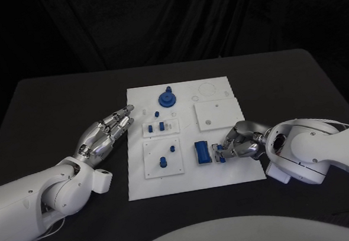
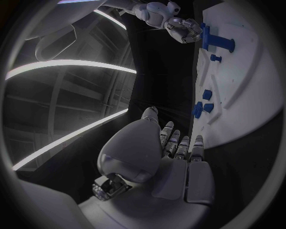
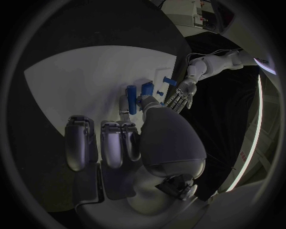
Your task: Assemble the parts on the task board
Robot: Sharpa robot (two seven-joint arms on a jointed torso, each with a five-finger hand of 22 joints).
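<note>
Black worktop [image 1: 53,111], task board [image 1: 232,170] at centre. Left hand [image 1: 106,133] empty, fingers spread, beside board's left edge. Right hand [image 1: 239,142] pinches small blue part [image 1: 219,154] over board's right-front area, next to blue block [image 1: 203,152].

Task board [image 1: 233,176] sits mid-counter [image 1: 45,112]. Left hand [image 1: 106,133] hovers over the counter just beside the board's left edge; right hand [image 1: 239,142] is over its near right part, beside a part [image 1: 203,152].

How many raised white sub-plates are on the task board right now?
3: one square plate at upper right, one small plate at centre left, one taller plate at lower left. None looks hidden.
</note>
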